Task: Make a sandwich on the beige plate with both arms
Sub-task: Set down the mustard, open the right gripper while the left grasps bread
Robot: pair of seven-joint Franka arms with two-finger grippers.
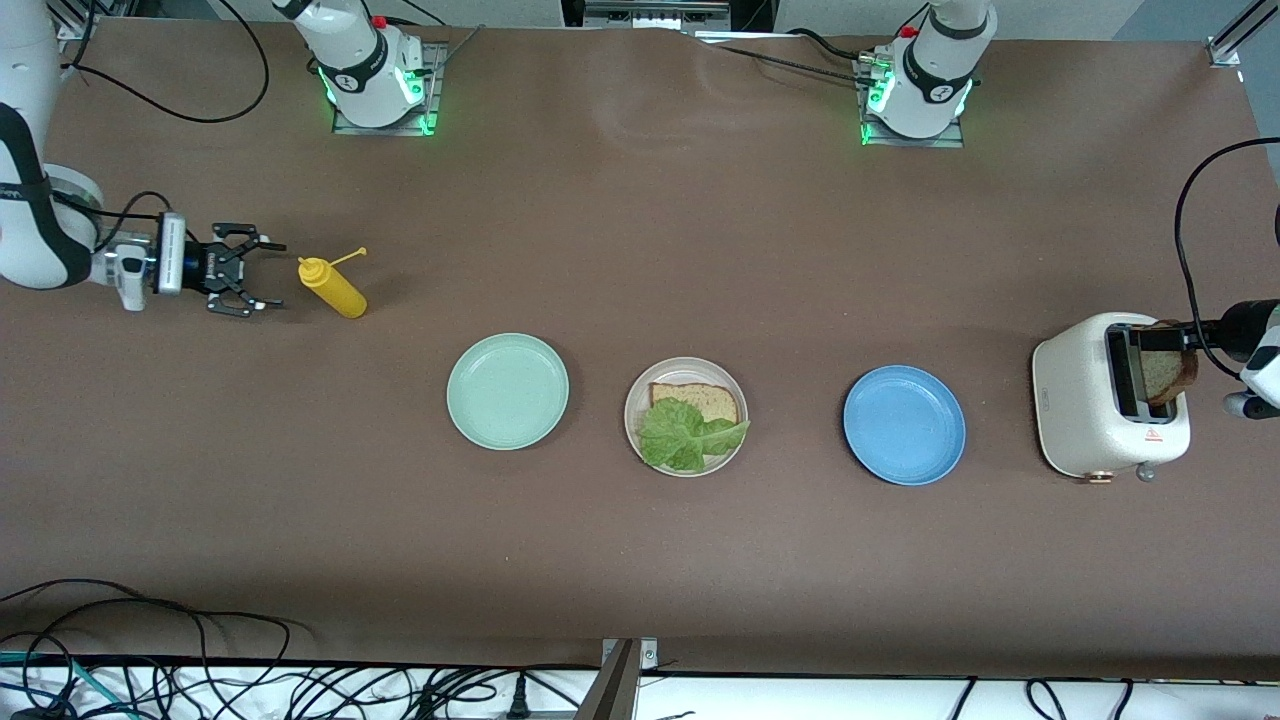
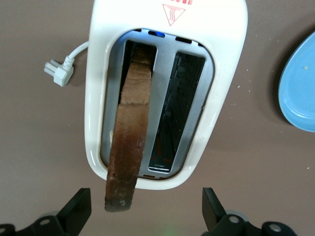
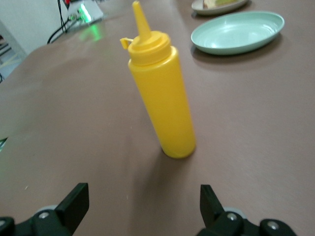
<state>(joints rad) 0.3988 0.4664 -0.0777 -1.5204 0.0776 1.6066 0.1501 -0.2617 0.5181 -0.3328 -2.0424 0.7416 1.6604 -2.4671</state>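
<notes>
The right arm is seen at the far left edge of the front view, its forearm laid level and its wrist turned toward the frame's centre. The right hand (image 1: pixel 262 274) is held low with its fingers (image 3: pixel 74 200) spread wide. The left arm is cut off at the right edge; the left hand (image 2: pixel 146 209) is pointed downward, fingers (image 2: pixel 212 205) likewise spread apart.
</notes>
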